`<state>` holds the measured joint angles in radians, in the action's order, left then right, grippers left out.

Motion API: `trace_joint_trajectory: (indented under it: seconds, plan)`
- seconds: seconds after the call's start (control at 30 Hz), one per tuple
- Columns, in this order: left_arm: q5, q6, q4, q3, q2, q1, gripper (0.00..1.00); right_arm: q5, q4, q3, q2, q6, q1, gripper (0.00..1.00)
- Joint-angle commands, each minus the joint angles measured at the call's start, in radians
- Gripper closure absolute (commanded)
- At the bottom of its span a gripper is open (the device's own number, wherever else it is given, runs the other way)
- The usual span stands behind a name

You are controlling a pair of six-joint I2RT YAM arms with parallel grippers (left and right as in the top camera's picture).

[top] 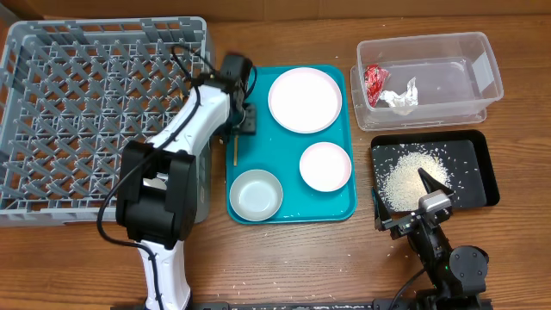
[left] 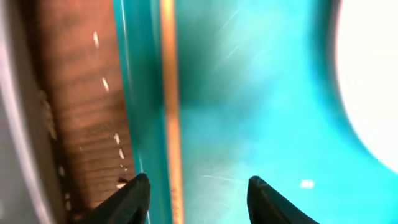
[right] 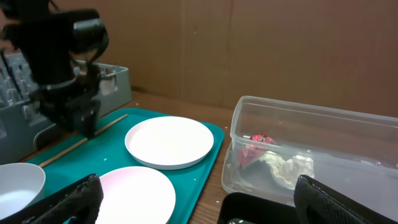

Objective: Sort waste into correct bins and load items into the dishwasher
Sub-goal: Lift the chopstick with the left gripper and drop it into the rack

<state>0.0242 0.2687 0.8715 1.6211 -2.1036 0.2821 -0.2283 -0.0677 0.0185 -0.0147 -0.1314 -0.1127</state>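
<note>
At the teal tray's (top: 288,211) left edge, the left gripper (left: 198,183) hangs low, fingers spread either side of a chopstick (left: 169,93), apparently lined up to pinch it for the dish rack (top: 52,103) just left. On the right, the red wrapper (top: 374,82) and tissue (top: 400,96) sit in the clear tub (top: 482,60) and rice (top: 405,181) in the black tray (top: 478,159), with the right gripper (right: 199,183) wide open beside it.

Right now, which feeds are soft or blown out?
Left wrist: too close, everything soft; the chopstick is smeared, the large plate is blown out to plain white, and there are faint glare streaks on the teal tray. Right wrist: background sharp, its own fingers dark but fairly sharp, the moving left gripper blurred. Overhead: sharp, evenly lit.
</note>
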Motion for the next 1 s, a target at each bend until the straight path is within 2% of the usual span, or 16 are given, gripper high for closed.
trace_joint_trajectory:
  seconds: [0.0, 0.17, 0.27, 0.5, 0.63, 0.77, 0.83, 0.97]
  plan:
    - [0.007, 0.031, 0.037, 0.089, 0.019, 0.016, 0.48, 0.008, 0.008, -0.011, 0.012, 0.000, 0.001, 0.00]
    - [0.025, 0.133, 0.048, 0.061, 0.010, 0.016, 0.54, 0.008, 0.008, -0.011, 0.012, 0.000, 0.001, 0.00]
    - [0.046, 0.203, 0.023, 0.023, -0.004, 0.016, 0.53, 0.008, 0.008, -0.011, 0.012, 0.000, 0.001, 0.00]
    - [0.050, 0.206, -0.089, -0.071, -0.039, 0.018, 0.53, 0.008, 0.008, -0.011, 0.012, 0.000, 0.001, 0.00]
    - [0.054, 0.204, -0.112, -0.113, -0.056, 0.020, 0.59, 0.008, 0.008, -0.011, 0.012, 0.000, 0.001, 0.00]
    - [0.023, 0.188, -0.107, -0.113, -0.063, 0.020, 0.74, 0.008, 0.008, -0.011, 0.012, 0.000, 0.001, 0.00]
    - [-0.051, 0.133, -0.109, -0.105, -0.060, 0.020, 0.96, 0.008, 0.008, -0.011, 0.012, 0.000, 0.001, 0.00]
    - [-0.123, 0.090, -0.008, -0.013, -0.032, 0.006, 0.96, 0.008, 0.008, -0.011, 0.012, 0.000, 0.001, 0.00]
